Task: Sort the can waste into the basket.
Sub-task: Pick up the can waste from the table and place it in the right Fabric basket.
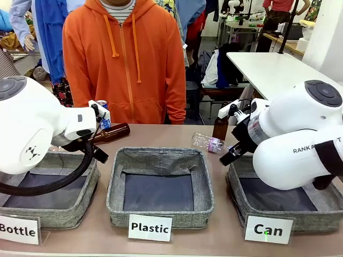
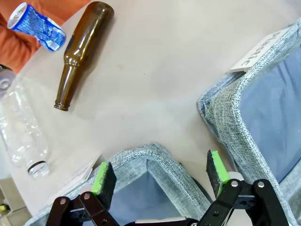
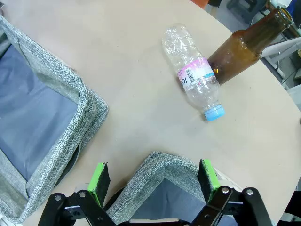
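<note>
Blue can [image 2: 37, 26] appears upright at the desk's far edge, beyond the lying brown bottle [image 2: 77, 52] | your left gripper [image 2: 160, 172] is nearer, jaws apart | right gripper [image 3: 153, 176] has jaws apart over the Can basket [image 1: 321, 219] corner

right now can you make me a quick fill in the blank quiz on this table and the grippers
1. The basket on the robot's right has a card reading ____.
2. The blue can sits on the table beside a ____ glass bottle lying on its side.
3. The clear plastic bottle with the pink label has a ____ cap.
4. The left gripper and the right gripper each hover over a basket corner with jaws ____.

Missing words: Can; brown; blue; open.
</note>
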Controlling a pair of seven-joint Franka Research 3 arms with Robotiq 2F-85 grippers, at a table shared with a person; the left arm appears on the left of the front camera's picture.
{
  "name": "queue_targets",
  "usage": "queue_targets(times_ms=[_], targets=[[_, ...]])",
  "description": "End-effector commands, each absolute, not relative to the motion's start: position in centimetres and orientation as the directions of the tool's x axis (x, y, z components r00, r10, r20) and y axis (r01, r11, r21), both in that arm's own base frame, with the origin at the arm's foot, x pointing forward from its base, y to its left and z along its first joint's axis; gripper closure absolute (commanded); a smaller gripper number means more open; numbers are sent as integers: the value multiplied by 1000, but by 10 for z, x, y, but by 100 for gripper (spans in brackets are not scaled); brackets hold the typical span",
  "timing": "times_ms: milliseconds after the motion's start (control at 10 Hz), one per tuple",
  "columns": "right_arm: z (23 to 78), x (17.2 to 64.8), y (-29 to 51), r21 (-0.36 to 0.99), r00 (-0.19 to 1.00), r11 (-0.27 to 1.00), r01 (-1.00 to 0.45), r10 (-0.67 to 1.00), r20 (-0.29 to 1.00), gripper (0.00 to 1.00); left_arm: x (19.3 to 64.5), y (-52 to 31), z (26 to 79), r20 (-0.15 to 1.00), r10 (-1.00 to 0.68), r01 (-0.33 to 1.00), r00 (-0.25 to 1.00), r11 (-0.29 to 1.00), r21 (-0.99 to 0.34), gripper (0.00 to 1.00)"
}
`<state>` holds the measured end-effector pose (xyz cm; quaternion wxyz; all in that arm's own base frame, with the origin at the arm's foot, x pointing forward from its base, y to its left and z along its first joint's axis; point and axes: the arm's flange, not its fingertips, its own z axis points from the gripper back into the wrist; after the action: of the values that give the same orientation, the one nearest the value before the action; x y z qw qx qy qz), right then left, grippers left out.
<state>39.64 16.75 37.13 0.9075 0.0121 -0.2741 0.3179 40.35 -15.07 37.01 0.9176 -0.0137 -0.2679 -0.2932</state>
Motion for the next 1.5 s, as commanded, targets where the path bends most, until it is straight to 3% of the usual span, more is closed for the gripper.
queue_targets(times_ms=[0, 700, 800, 1000, 1100, 1400], targets=[[371, 396, 167, -152, 648, 798, -583, 570, 505, 0, 404, -151, 370, 500, -531, 545, 684, 828, 132, 0], [371, 396, 167, -152, 648, 798, -584, 570, 505, 0, 404, -151, 370, 500, -531, 545, 685, 828, 132, 0], [398, 388, 165, -99, 641, 811, -577, 525, 560, 0, 390, -149, 400, 560, -514, 597, 650, 801, 43, 0], [457, 363, 149, 206, 783, 849, -487, 320, 534, 0, 356, -140, 468, 568, -362, 555, 740, 805, -211, 0], [481, 345, 123, 378, 815, 784, -492, 263, 516, 0, 339, -119, 493, 551, -328, 543, 767, 790, -285, 0], [486, 312, 16, 612, 852, 688, -391, 19, 523, 0, 317, -14, 506, 622, -182, 562, 762, 663, -495, 0]])
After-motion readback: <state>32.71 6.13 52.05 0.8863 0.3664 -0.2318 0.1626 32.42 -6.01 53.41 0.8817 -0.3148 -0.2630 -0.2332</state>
